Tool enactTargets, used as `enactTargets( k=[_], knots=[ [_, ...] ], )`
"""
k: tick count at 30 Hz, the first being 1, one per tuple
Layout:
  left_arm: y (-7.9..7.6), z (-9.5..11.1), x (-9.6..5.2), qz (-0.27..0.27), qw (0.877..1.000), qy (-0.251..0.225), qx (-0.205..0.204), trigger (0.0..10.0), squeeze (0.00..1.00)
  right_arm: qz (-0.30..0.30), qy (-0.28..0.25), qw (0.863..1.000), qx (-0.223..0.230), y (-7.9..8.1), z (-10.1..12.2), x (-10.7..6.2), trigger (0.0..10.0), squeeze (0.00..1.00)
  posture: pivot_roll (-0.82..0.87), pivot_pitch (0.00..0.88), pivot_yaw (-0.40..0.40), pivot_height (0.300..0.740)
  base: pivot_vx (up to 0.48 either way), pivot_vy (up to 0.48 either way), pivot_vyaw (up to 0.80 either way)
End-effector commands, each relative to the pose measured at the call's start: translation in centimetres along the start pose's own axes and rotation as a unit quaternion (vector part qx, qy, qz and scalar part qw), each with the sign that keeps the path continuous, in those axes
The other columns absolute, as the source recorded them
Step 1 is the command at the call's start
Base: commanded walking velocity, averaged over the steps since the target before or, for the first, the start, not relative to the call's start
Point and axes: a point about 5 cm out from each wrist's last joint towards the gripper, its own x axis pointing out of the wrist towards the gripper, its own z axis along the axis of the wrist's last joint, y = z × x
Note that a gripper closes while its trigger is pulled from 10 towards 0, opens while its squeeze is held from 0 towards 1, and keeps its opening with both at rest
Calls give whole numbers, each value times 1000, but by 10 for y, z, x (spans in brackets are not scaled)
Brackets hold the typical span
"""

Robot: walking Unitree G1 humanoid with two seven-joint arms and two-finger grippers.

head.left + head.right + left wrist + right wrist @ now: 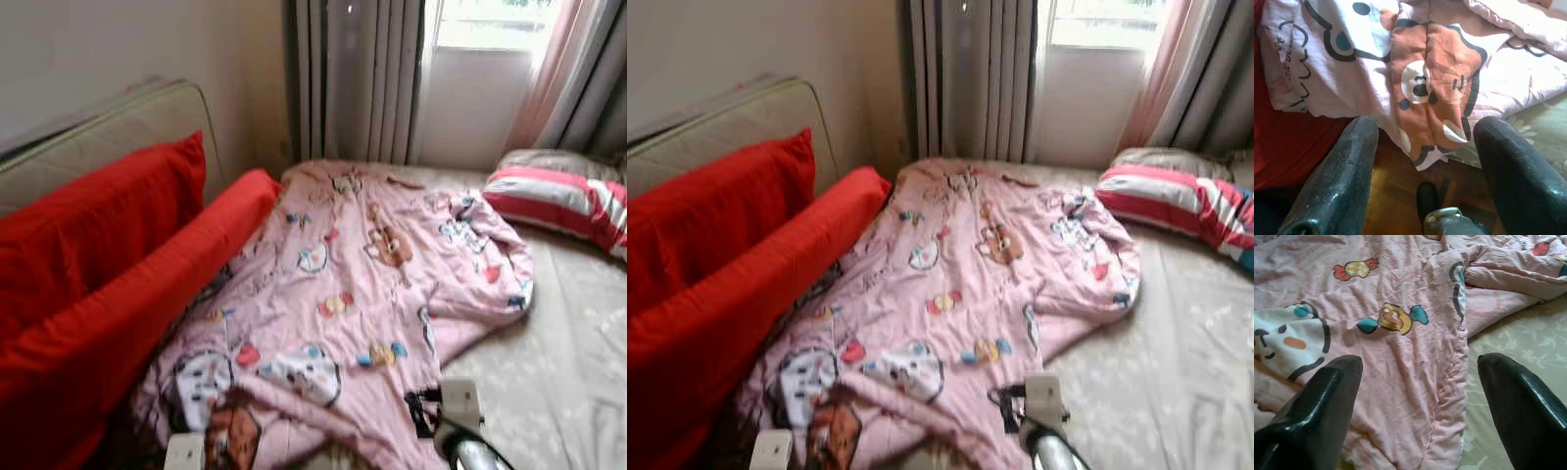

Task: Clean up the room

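Observation:
A pink cartoon-print blanket (343, 294) lies crumpled across the beige mattress (558, 362), its near corner hanging over the front edge. My left gripper (1422, 147) is open just above that hanging corner with the brown bear print (1432, 83). My right gripper (1415, 377) is open over the blanket's hemmed edge (1454, 382), where it meets the floral sheet (1518, 347). The right wrist (456, 416) shows at the bottom of the left eye view; the left wrist (184, 450) shows at the bottom left.
Two long red cushions (118, 264) lean against a beige headboard (118, 122) on the left. A pink-and-white striped pillow (558, 196) lies at the far right. Grey curtains (353, 78) and a window (490, 24) stand behind. Wooden floor (1396, 186) shows below the bed edge.

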Motion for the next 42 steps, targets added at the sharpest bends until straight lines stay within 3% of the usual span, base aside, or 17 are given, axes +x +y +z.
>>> enactTargets(
  k=[1,9,18,23,27,42],
  knots=[
    [5,-1,-1,6,1000,-2,2,10000,0,2,-2,1000,2,2,-2,-1,10000,0,3,31,37,655,0,0,0],
    [0,47,7,-5,992,-124,-8,10000,0,2,-11,1000,11,3,-1,-2,10000,0,8,36,43,655,0,0,0],
    [-7,77,8,-22,981,-194,1,10000,0,7,-12,1000,13,8,0,-1,10000,0,8,64,52,655,0,0,0],
    [-10,77,7,-28,980,-199,-1,10000,0,13,2,1000,6,11,-3,-1,10000,0,8,73,49,655,0,0,0],
    [-11,70,5,-28,981,-192,-5,10000,0,10,2,1000,13,8,-5,-2,10000,0,4,87,47,630,0,0,0],
    [-20,74,4,-40,978,-204,-7,10000,0,21,0,1000,12,12,-5,-3,10000,0,16,119,41,630,0,0,0]
  ],
)
